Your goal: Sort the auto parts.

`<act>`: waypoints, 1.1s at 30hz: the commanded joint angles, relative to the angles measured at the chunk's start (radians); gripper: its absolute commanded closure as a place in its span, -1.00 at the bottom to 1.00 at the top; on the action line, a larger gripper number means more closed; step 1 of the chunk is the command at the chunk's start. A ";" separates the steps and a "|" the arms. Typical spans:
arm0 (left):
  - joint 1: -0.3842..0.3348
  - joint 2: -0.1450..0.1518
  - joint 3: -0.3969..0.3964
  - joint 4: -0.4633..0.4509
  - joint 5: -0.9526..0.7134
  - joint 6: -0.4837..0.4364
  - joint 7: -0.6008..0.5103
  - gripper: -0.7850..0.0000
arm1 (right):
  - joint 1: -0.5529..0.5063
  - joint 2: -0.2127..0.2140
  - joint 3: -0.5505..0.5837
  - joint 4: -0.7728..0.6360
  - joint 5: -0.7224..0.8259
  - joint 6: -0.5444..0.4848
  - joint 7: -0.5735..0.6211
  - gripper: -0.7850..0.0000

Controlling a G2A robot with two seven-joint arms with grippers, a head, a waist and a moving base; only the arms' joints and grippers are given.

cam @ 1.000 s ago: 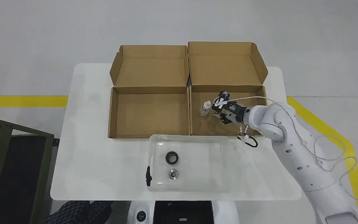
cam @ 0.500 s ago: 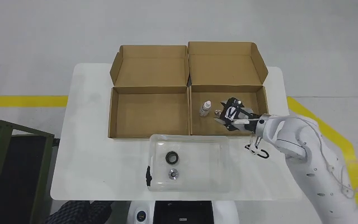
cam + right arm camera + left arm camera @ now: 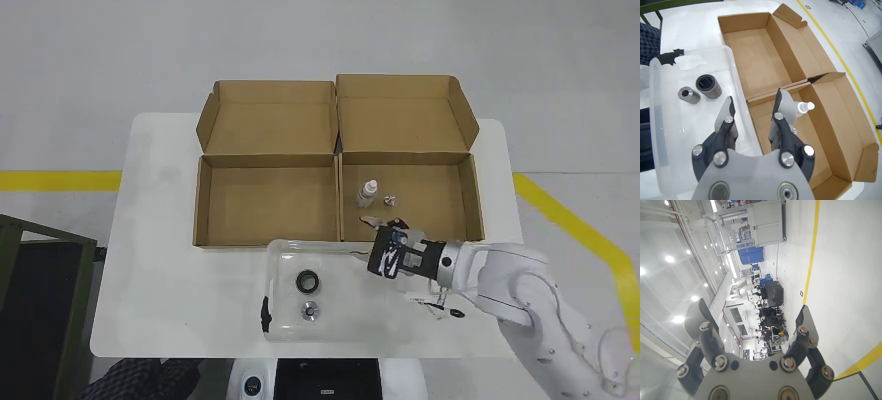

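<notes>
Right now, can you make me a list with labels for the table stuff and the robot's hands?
left box: cardboard, lid open
right box: holds a white bottle lying down
bin: clear plastic, in front of the boxes
in bin: dark sleeve and smaller metal cylinder, upright, side by side
right gripper: jaws open, holding nothing, above the bin's rim by the boxes
left gripper: jaws open, holding nothing

Bearing [image 3: 309, 283] in tub [image 3: 352, 322], bottle [image 3: 369, 191] in right box [image 3: 435, 185]

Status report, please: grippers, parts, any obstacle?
Right gripper open, empty, above bin edge. Left gripper open, empty. Two metal parts in bin; bottle in right box. Nothing blocking the parts.
</notes>
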 commanded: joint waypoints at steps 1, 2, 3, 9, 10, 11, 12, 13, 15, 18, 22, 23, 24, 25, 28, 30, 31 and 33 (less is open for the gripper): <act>0.000 0.000 0.000 0.000 0.000 0.000 0.000 -1.00 | 0.011 -0.005 -0.037 0.015 -0.019 0.000 -0.017 0.01; 0.000 0.000 0.000 0.000 0.000 0.000 0.000 -1.00 | 0.017 -0.008 -0.056 0.024 -0.028 0.002 -0.024 0.00; 0.000 0.000 0.000 0.000 0.000 0.000 0.000 -1.00 | 0.024 -0.011 -0.076 0.036 -0.036 0.002 -0.031 0.00; 0.000 0.000 0.000 0.000 0.000 0.000 0.000 -1.00 | 0.072 -0.030 -0.174 0.101 -0.067 0.015 -0.062 -0.19; 0.000 0.000 0.000 0.000 0.000 0.000 0.000 -1.00 | 0.079 -0.033 -0.186 0.109 -0.070 0.016 -0.065 -0.19; 0.000 0.000 0.000 0.000 0.000 0.000 0.000 -1.00 | 0.085 -0.035 -0.196 0.116 -0.074 0.018 -0.068 -0.23; 0.000 0.000 0.000 0.000 0.000 0.000 0.000 -1.00 | 0.089 -0.037 -0.205 0.122 -0.076 0.020 -0.071 -0.22; 0.000 0.000 0.000 0.000 0.000 0.000 0.000 -1.00 | 0.093 -0.039 -0.214 0.127 -0.080 0.020 -0.072 -0.22; 0.000 0.000 0.000 0.000 0.000 0.000 0.000 -1.00 | 0.099 -0.043 -0.231 0.134 -0.088 0.022 -0.072 -0.22; 0.000 0.000 0.000 0.000 0.000 0.000 0.000 -1.00 | 0.105 -0.048 -0.252 0.146 -0.095 0.024 -0.076 -0.22; 0.000 0.000 0.000 0.000 0.000 0.000 0.000 -1.00 | 0.110 -0.054 -0.283 0.156 -0.104 0.016 -0.076 -0.21; 0.000 0.000 0.000 0.000 0.000 0.000 0.000 -1.00 | 0.111 -0.056 -0.290 0.158 -0.108 0.018 -0.076 -0.22; 0.000 0.000 0.000 0.000 0.000 0.000 0.000 -1.00 | 0.112 -0.058 -0.297 0.160 -0.112 0.020 -0.077 -0.24; 0.000 0.000 0.000 0.000 0.000 0.000 0.000 -1.00 | 0.114 -0.059 -0.303 0.163 -0.114 0.021 -0.078 -0.24; 0.000 0.000 0.000 0.000 0.000 0.000 0.000 -1.00 | 0.120 -0.064 -0.318 0.179 -0.122 0.024 -0.080 -0.24; 0.000 0.000 0.000 0.000 0.000 0.000 0.000 -1.00 | 0.126 -0.067 -0.327 0.191 -0.123 0.025 -0.082 -0.26; 0.000 0.000 0.000 0.000 0.000 0.000 0.000 -1.00 | 0.129 -0.069 -0.333 0.196 -0.123 0.025 -0.083 -0.25; 0.000 0.000 0.000 0.000 0.000 0.000 0.000 -1.00 | 0.135 -0.073 -0.344 0.204 -0.126 0.026 -0.082 -0.29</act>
